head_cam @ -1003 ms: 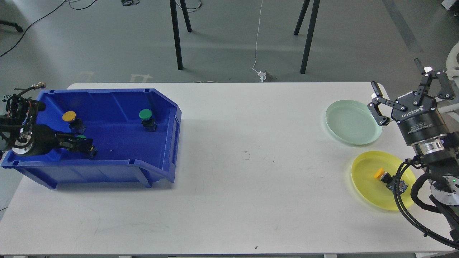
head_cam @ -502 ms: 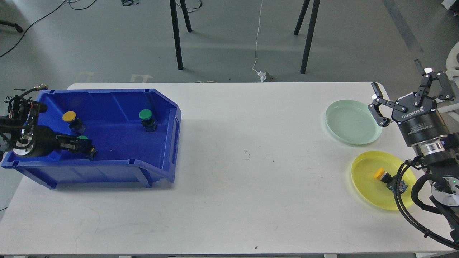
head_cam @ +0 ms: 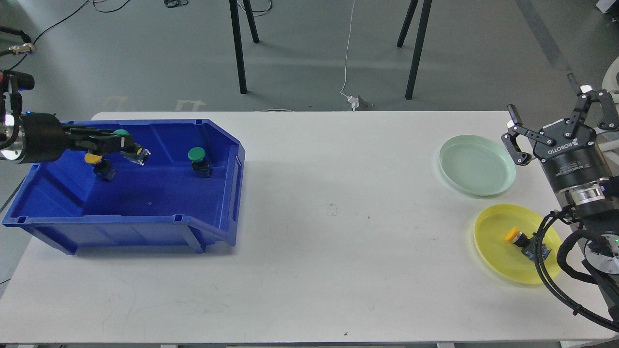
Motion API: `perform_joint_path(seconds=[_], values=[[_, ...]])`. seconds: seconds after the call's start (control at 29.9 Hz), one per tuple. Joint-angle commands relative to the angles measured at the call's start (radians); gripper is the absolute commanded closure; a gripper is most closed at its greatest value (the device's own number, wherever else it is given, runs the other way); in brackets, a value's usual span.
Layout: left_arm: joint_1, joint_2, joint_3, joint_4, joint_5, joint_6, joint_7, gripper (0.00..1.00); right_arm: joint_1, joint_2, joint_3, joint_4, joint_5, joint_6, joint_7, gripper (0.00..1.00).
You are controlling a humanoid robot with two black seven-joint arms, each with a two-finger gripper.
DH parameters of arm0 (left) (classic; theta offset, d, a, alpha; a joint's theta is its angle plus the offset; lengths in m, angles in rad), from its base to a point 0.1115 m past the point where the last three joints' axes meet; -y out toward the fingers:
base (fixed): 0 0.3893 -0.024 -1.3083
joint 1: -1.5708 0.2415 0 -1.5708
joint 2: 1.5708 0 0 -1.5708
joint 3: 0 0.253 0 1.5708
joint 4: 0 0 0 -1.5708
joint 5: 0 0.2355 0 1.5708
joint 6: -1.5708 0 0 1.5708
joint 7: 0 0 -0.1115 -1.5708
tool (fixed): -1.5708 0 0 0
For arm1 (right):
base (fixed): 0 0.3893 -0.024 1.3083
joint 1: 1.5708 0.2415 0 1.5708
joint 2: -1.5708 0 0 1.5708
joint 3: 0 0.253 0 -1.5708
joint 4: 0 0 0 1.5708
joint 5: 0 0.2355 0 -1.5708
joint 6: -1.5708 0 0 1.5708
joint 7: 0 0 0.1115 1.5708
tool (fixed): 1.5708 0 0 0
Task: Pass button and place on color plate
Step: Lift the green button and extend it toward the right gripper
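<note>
My left gripper [head_cam: 126, 143] is shut on a green-capped button [head_cam: 129, 145] and holds it raised over the back left of the blue bin [head_cam: 213, 227]. A yellow-capped button [head_cam: 98, 164] sits in the bin just under the gripper. A second green-capped button [head_cam: 198, 160] stands in the bin's right part. My right gripper [head_cam: 556, 118] is open and empty, above the table's right edge beside the pale green plate [head_cam: 476, 165]. A yellow plate [head_cam: 498, 251] in front of it holds a yellow-capped button [head_cam: 515, 237].
The white table [head_cam: 329, 232] spans the view between the bin and the plates. My right arm's cables [head_cam: 556, 280] hang over the yellow plate's right rim. Black stand legs [head_cam: 239, 48] rise behind the table.
My left gripper has lifted up and away from the bin's front left floor, carrying the green-capped button. My right gripper has shifted slightly to the right.
</note>
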Motion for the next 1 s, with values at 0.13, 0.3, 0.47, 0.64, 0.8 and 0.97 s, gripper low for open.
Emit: perform_joint_path(seconds=[0.13, 0.3, 0.47, 0.64, 0.8, 0.97], values=[[-0.019, -0.091, -0.123, -0.228, -0.364, -0.036, 0.000, 0.82, 0.016, 0.005, 0.005, 0.013, -0.064, 0.000, 0.000, 0.01], [0.012, -0.304, -0.127, -0.222, -0.506, 0.002, 0.000, 0.81, 0.042, 0.034, 0.006, 0.083, -0.334, -0.015, 0.000, 0.01], [0.096, -0.477, -0.150, -0.145, -0.553, 0.030, 0.000, 0.81, 0.057, 0.162, -0.018, 0.134, -0.658, -0.157, 0.000, 0.01], [0.216, -0.562, -0.255, -0.071, -0.556, 0.019, 0.000, 0.80, 0.097, 0.212, -0.150, 0.134, -0.753, -0.211, 0.000, 0.01], [0.260, -0.631, -0.288, -0.013, -0.558, 0.013, 0.000, 0.80, 0.102, 0.219, -0.250, 0.135, -0.784, -0.240, 0.000, 0.01], [0.262, -0.636, -0.299, -0.007, -0.560, 0.013, 0.000, 0.79, 0.088, 0.222, -0.270, 0.155, -0.792, -0.243, 0.000, 0.02]])
